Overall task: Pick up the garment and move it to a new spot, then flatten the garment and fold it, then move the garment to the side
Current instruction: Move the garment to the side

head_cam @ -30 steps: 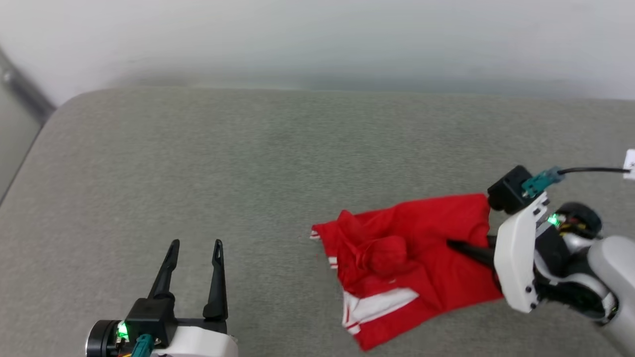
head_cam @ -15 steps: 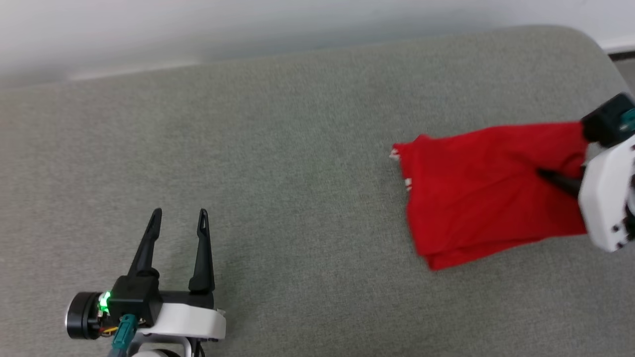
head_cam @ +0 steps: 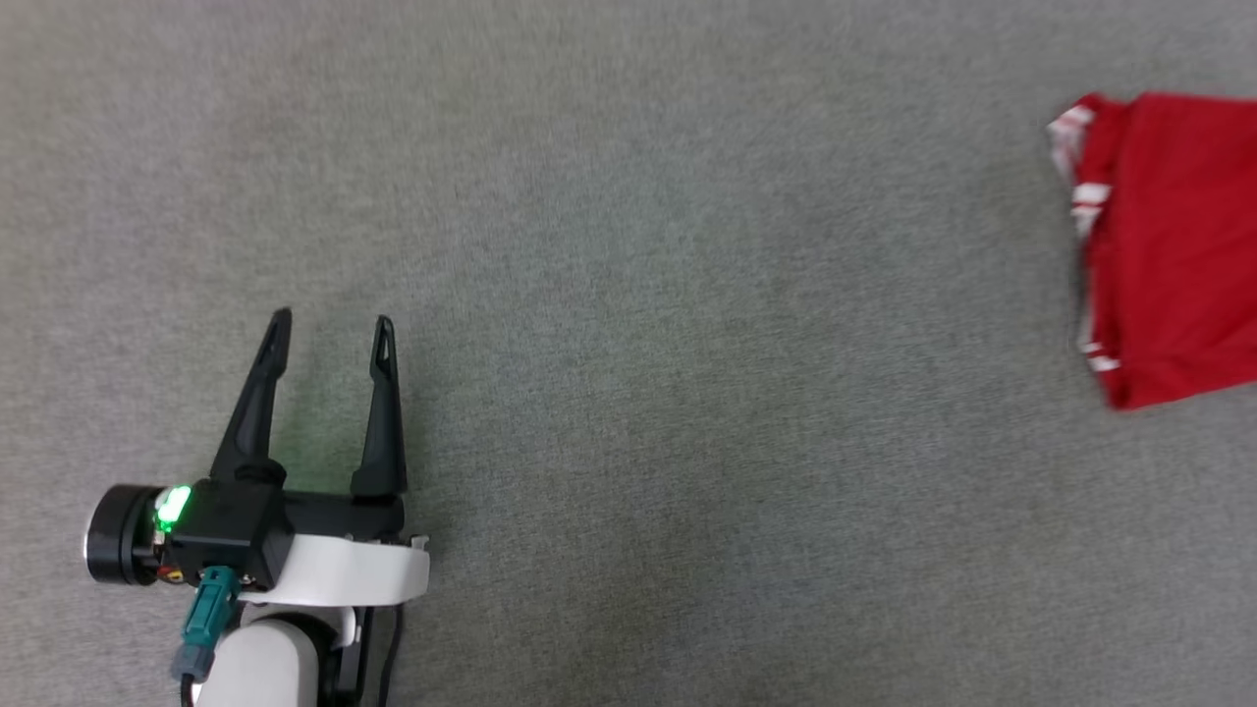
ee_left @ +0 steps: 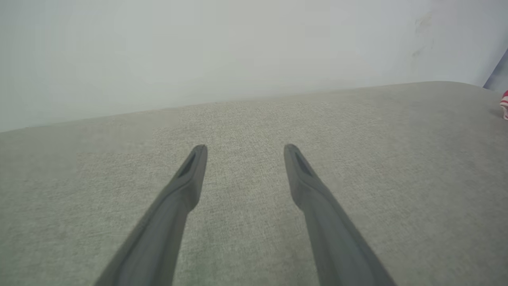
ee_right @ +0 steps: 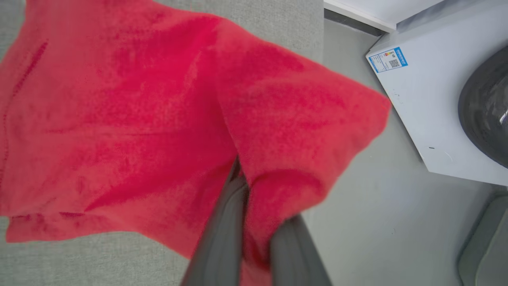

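One pincer bears the load; slip risk noted.
Right pincer (ee_right: 254, 226) is clamped on a bunched edge of the garment (ee_right: 119, 119), which drapes ahead of it, one corner past the grey cushion (ee_right: 79, 262): thin fabric could slide free onto the floor (ee_right: 357, 222). Left pincer (head_cam: 331, 322) gapes empty, garment far to its right.

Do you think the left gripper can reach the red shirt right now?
Probably not yet: the left gripper sits far across the cushion from the shirt, though nothing blocks the way.
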You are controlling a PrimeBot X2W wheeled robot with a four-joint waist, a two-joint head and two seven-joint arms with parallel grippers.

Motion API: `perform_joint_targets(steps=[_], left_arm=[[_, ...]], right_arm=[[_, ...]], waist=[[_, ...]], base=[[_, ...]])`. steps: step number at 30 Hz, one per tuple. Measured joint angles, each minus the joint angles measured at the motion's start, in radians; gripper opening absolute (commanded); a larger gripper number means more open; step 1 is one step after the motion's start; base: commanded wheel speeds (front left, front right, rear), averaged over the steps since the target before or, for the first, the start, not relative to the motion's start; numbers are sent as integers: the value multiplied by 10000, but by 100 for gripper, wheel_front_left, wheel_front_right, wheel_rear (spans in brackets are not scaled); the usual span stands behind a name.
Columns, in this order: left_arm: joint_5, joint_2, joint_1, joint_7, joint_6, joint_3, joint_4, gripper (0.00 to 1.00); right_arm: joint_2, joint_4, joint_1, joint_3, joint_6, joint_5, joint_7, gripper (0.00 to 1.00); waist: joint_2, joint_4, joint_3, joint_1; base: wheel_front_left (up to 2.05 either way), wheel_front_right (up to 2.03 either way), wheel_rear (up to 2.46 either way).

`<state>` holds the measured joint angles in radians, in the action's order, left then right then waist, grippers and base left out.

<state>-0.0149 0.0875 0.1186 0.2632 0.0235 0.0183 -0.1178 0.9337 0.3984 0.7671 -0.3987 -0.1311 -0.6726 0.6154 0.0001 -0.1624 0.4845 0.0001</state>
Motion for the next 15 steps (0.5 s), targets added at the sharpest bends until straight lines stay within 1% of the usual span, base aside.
perform_joint_targets(steps=[1,3,5,9,10,11,12,13,14,15], left_arm=[[17,8,65,0,4,-10,-35,100],[19,29,159,0,25,-6,-98,100],[19,40,222,0,27,-19,-123,100],[19,54,298,0,31,-29,-98,100],[19,54,299,0,31,-29,-77,100],[17,52,299,0,29,-29,-46,100],[17,42,298,0,25,-31,-29,100],[15,31,297,0,19,-29,-2,100],[10,15,287,0,15,-21,44,100],[-10,0,265,-2,12,-12,94,100]], right_arm=[[-4,173,98,125,-2,284,-15,0],[-163,598,254,589,0,433,-111,0],[-282,880,333,782,-4,888,-196,0],[-639,1396,423,1287,-4,1396,-339,0],[-765,1492,426,1398,-4,1440,-345,4],[-892,1559,423,1498,-4,1515,-431,43],[-974,1601,420,1582,-4,1674,-583,91],[-1007,1643,415,1641,-4,1797,-673,91],[-997,1661,371,1643,-2,1969,-775,100],[-970,1647,291,1632,-2,2219,-922,100]], waist=[[0,10,144,0],[0,30,394,0],[0,44,597,0],[0,43,733,1],[0,41,701,0],[0,41,649,0],[0,42,576,0],[0,47,489,0],[0,55,386,0],[0,70,266,-1]], base=[[0,0,0],[0,0,0],[0,0,0],[0,0,0],[0,0,0],[0,0,0],[0,0,0],[0,0,0],[0,0,0],[0,0,0]])
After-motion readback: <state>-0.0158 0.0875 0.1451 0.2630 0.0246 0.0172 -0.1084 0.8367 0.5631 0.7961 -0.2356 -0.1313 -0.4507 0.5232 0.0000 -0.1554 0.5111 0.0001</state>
